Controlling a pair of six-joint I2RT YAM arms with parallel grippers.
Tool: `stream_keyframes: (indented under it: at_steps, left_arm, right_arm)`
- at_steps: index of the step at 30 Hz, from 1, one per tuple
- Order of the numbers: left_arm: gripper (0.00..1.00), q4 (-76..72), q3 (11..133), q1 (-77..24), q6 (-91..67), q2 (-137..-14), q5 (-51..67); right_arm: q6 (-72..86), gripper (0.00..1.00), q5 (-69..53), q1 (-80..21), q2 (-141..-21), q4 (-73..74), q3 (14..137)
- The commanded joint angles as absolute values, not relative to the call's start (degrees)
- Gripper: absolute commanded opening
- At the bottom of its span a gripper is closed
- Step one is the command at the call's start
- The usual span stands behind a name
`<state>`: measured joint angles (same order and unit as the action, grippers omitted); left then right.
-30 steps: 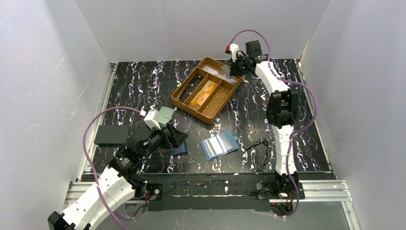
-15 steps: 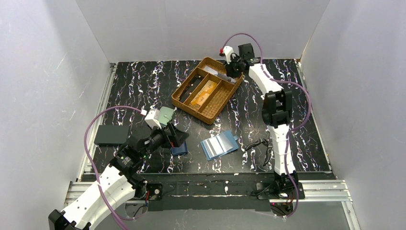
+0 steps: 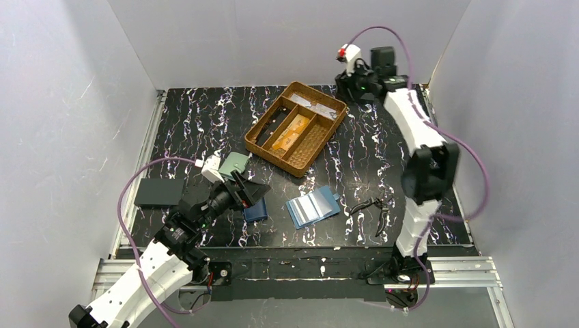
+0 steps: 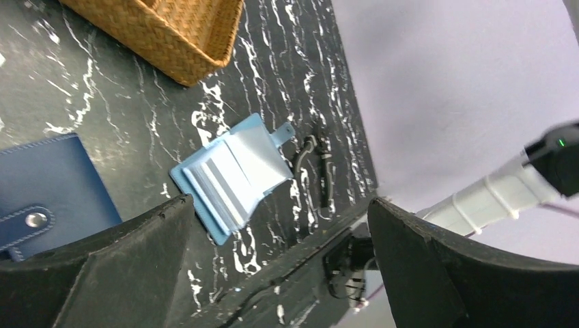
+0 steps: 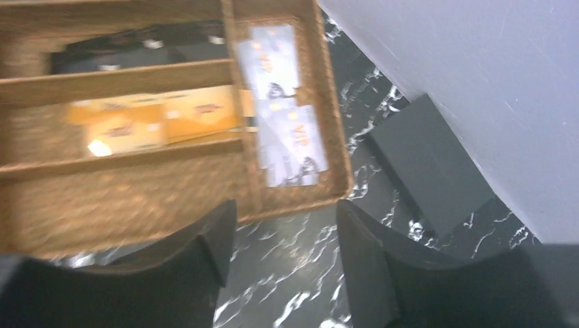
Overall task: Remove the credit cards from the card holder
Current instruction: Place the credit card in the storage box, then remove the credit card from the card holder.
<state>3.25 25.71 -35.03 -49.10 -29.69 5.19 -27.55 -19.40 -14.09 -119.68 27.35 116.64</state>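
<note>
Several credit cards [image 3: 290, 132] in middle compartment of basket [image 3: 322, 143], probably sorted there; card holder [image 3: 313, 207] splayed open on table [image 3: 205, 116], near centre, pockets exposed | left wrist: left pincer [image 4: 278, 205] gaping wide, empty, facing card holder | right wrist: right pincer [image 5: 283, 219] parted, empty, over basket corner

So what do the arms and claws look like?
The left arm and right arm have white shells, black joints and a looping purple cable each. The left claw and right claw have chunky black fingers.
</note>
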Motion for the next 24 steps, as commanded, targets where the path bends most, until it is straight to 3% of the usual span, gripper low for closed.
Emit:
stream_keyframes:
  at_steps: [1, 5, 7, 12, 24]
  left_arm:
    - [0.98, -3.35, 21.77, -34.81, -59.02, -29.16, 11.02]
    - [0.98, -2.69, 21.89, -34.80, -59.99, -31.00, 16.93]
    - [0.98, -2.18, 22.22, -34.89, -60.36, -32.51, 19.60]
    - [0.98, -2.03, 22.98, -37.86, -59.34, -36.94, 20.87]
    - [0.97, -1.30, 26.48, -51.32, -56.25, -45.92, 6.24]
  right_arm:
    - [-24.45, 0.70, -42.28, -12.84, -98.84, 27.82, 100.42]
    - [-24.67, 0.90, -53.69, -12.85, -83.38, 27.29, 82.80]
    - [-24.87, 0.95, -57.10, -12.85, -77.03, 27.55, 75.98]
    - [-24.78, 0.98, -57.60, -12.86, -66.93, 28.41, 63.70]
    - [-21.93, 0.98, -60.10, -12.74, -56.35, 22.22, 46.34]
